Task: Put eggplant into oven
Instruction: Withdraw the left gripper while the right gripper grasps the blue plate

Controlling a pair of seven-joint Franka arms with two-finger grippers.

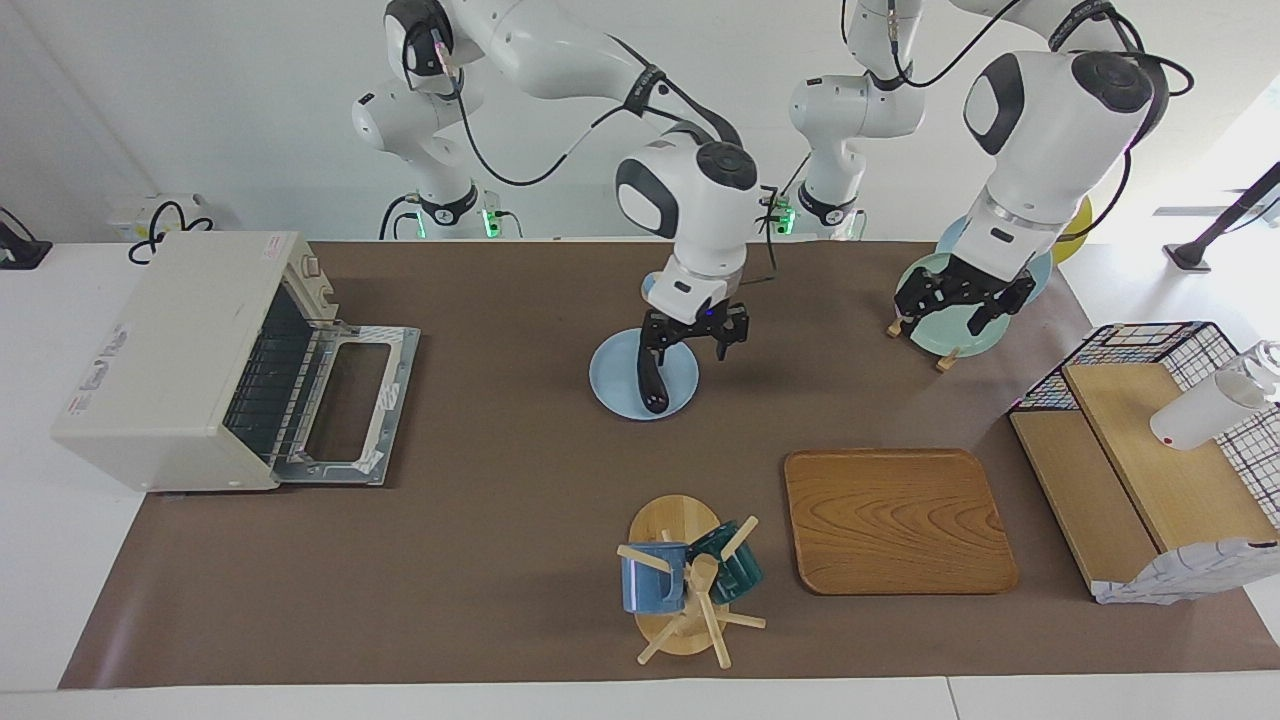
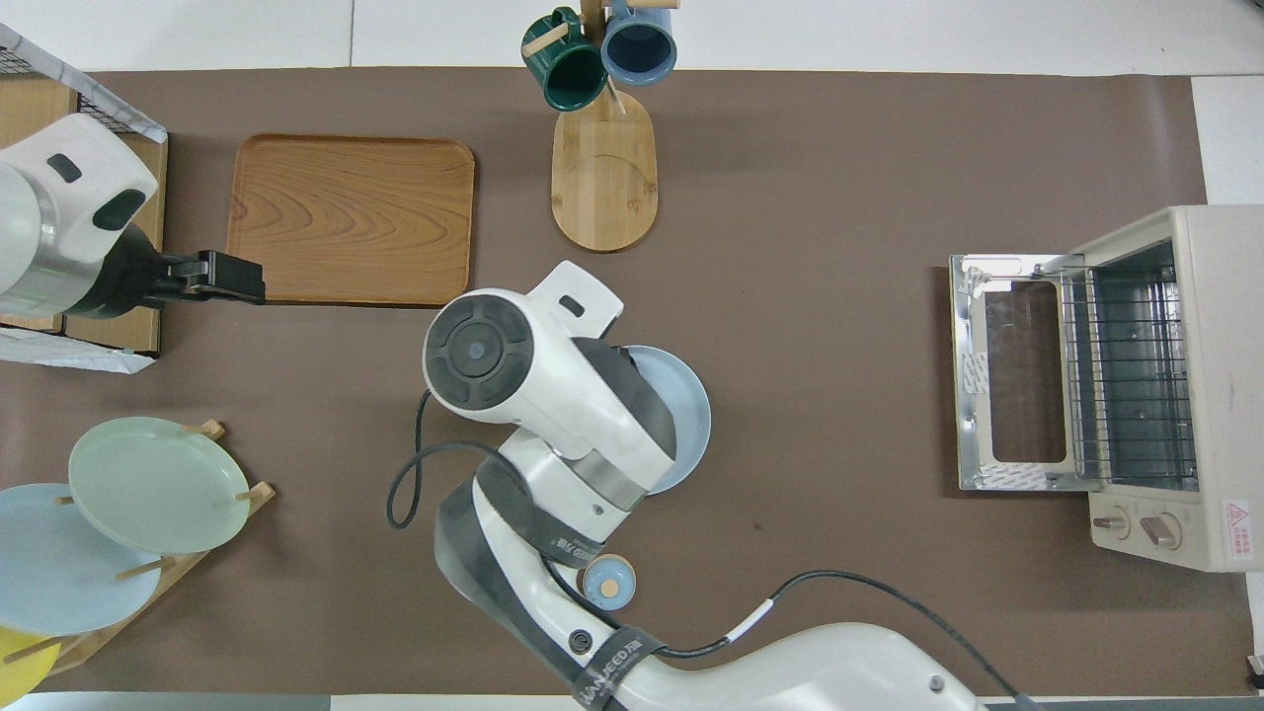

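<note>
- right hand spread, over the eggplant on the blue plate, mid counter
- left hand spread, by the wooden tray
- oven door down, at the right arm's end

From overhead the right arm hides the eggplant and much of the blue plate

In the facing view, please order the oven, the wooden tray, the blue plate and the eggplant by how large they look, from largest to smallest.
1. oven, counting its open door
2. wooden tray
3. blue plate
4. eggplant, partly hidden under the right claw

The tray lies closer to the camera than the oven, but the gap looks clear.
</note>
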